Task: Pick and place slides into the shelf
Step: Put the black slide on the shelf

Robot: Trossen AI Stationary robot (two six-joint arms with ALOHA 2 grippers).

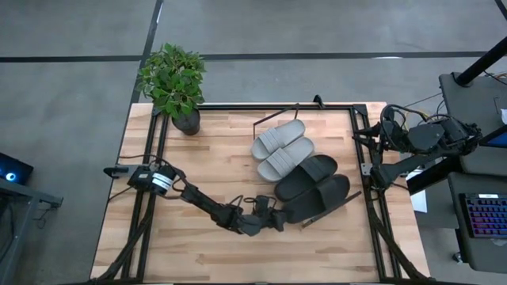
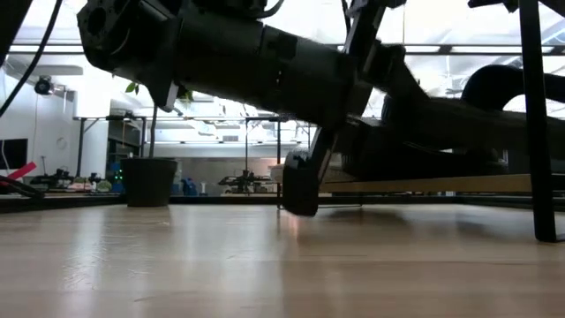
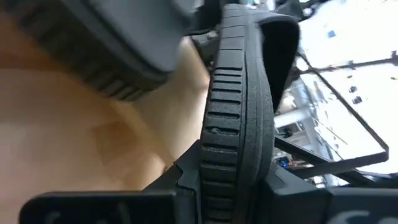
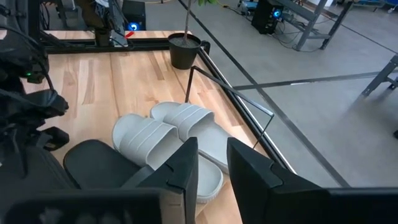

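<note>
We take the shelf [image 1: 313,170] as our landmark: a slanted light board in a thin black rod frame, sitting toward the right half of the bench [image 1: 206,253]. All four slides rest on it, side by side: the grey pair [image 1: 281,148] on the part nearer the potted plant [image 1: 176,83], the black pair [image 1: 313,186] on the part nearer the left arm.

The left gripper [image 1: 273,220] sits at the shelf's near-left corner, and the left wrist view shows a ribbed black rubber edge [image 3: 239,124] filling the space between its fingers, so we judge it clamped on the outermost black slide [image 1: 321,199]. The right gripper [image 4: 211,165] waits off the shelf's right side, high above the bench, its fingers a little apart and holding nothing.

We judge the slides to be light, soft and springy rubber, grippy rather than slick, and not fragile. The sole rim or the wide strap looks the best place to hold; a sole would likely bend if held at one end.

Around the shelf, its raised rod frame and the neighbouring slide crowd the grip; the plant stands well clear.
</note>
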